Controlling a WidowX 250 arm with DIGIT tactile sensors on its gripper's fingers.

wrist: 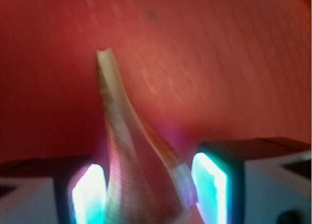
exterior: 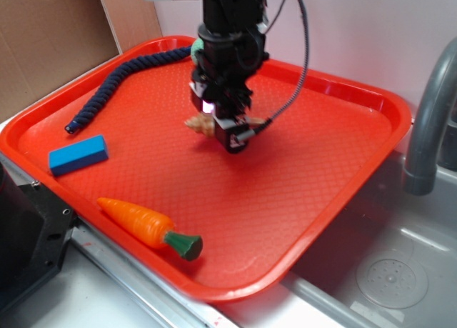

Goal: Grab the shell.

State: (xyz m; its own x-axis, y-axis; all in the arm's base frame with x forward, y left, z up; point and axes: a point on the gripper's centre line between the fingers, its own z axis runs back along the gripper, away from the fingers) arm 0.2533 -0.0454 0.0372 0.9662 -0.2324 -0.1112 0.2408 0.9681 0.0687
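While the black gripper (exterior: pixel 227 124) brackets it with jaws parted, the tan-and-cream spiral shell (wrist: pixel 131 170) sits mid-tray, open red plastic tray (exterior: pixel 300 192) floor all round.

Red tray (exterior: pixel 343 171) holds a carrot (exterior: pixel 146 226), blue block (exterior: pixel 78 155) and navy rope (exterior: pixel 114 81).

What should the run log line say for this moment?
gripper: astride shell, closure unclear | tray: carrot, blue block, rope untouched
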